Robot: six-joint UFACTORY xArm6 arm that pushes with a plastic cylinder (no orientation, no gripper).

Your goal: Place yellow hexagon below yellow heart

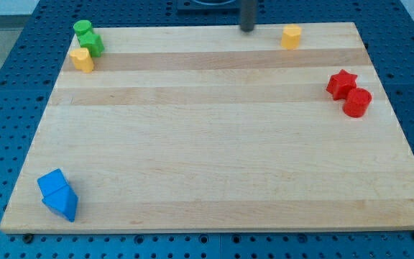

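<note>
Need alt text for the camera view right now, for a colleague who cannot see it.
My tip sits at the board's top edge, left of the yellow hexagon and apart from it. The yellow heart lies far off at top left, touching the green star. Red star and red cylinder sit right; blue blocks bottom left.

- All you get of the arm here is one short dark grey rod, cut off by the top edge of the frame, a bit right of centre.
- It's a plain smooth cylinder with a faint lighter sheen down its side.
- My tip (247, 31) is just a blunt, flat-looking end, same dark colour.
</note>
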